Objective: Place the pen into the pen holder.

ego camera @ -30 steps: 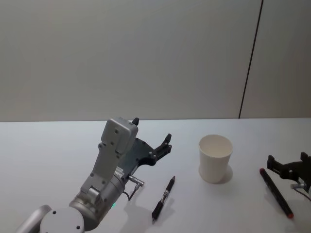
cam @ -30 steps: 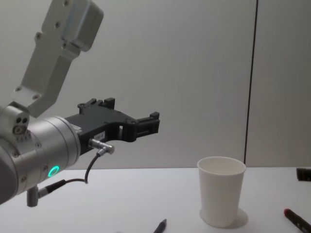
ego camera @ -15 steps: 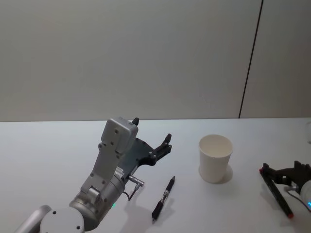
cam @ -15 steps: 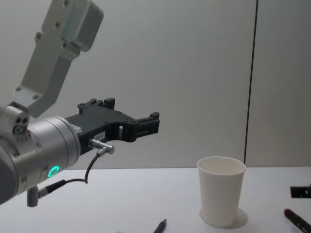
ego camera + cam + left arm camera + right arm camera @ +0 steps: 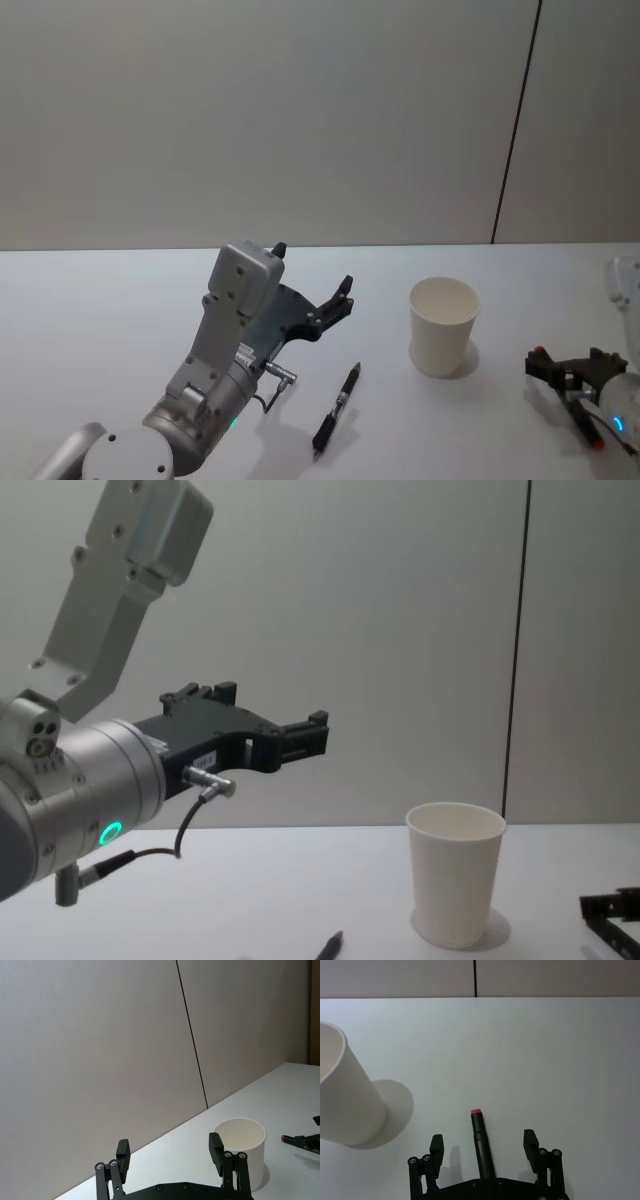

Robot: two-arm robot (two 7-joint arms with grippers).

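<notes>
Right pincer (image 5: 483,1141) was down low over the pen (image 5: 482,1147), jaws spread wide w/ one finger either side of the barrel & nothing gripped yet. Gaps showed on both sides, so no contact there that could be seen. The pen lay flat on the counter (image 5: 120,300), to the right of the pen holder (image 5: 443,325) and clearly apart from it, red end aimed away from the wrist. The holder stood upright, mouth open, nothing in it as far as could be seen. The step in hand looked like the grasp. To do it well, I'd say keep the barrel centred btwn the fingers, as it roughly was, then close squarely across it near mid-length so it doesn't swing or roll out. Lift straight before turning it upright. That holder is a light paper cup, so a knock on the rim would prob. tip it: come in from above the mouth, not from the side. Pose-wise, the right arm reached in on the holder's right, wrist low, pincer lined up along the pen's length, closing direction across it. Whether the fingertips were touching the counter couldn't be told. Left pincer (image 5: 313,268) hung parked in the air on the holder's left, wide open & empty, forearm angled up behind it. A black pen (image 5: 337,408) lay untouched on the counter, left of the holder & nearer the robot.
</notes>
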